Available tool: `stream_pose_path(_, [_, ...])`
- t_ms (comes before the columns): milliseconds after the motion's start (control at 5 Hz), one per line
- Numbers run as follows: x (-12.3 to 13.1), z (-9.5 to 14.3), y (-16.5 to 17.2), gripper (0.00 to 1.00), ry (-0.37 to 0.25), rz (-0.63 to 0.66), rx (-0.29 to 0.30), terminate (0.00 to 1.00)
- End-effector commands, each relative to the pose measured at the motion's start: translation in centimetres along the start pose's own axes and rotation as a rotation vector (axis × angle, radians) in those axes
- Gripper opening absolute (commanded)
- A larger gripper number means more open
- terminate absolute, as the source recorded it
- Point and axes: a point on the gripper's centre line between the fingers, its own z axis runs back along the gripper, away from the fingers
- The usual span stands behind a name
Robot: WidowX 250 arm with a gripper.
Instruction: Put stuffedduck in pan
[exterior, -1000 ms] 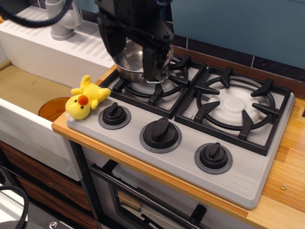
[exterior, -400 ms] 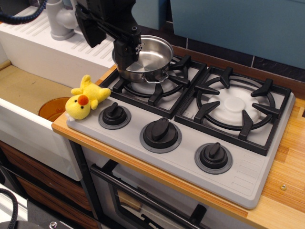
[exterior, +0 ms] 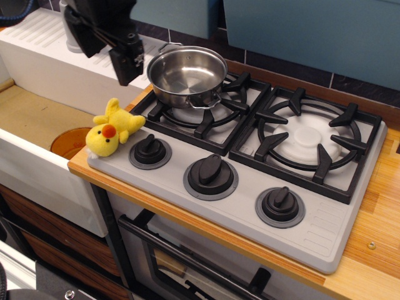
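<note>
The yellow stuffedduck (exterior: 111, 130) lies on the stove's front left corner, next to the leftmost knob, orange beak up. The shiny steel pan (exterior: 186, 74) stands empty on the back left burner grate. My gripper (exterior: 127, 74) hangs to the left of the pan, above and behind the duck, over the counter's edge. It holds nothing. Its black fingers (exterior: 127, 62) stand apart, with a wide gap between them.
Three black knobs (exterior: 210, 175) line the stove's front. The right burner grate (exterior: 309, 140) is bare. A sink (exterior: 37, 119) with an orange disc (exterior: 67, 141) lies to the left, with a white drain board (exterior: 44, 44) and faucet base behind it.
My gripper has moved left, from over the pan to the left of it. The pan and the duck have not moved.
</note>
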Motion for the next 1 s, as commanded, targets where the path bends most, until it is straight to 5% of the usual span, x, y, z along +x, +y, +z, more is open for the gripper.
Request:
stream_pose_path(0, [-2.0, -3.5, 1.6, 1.0, -0.076, 0.011, 0.003, 0.0])
stream_pose_path(400, [-5.3, -8.0, 0.8, 1.0, -0.115, 0.055, -0.013, 0.0])
stream_pose_path(800, [-6.7, -10.2, -1.1, 1.0, -0.086, 0.085, -0.022, 0.0])
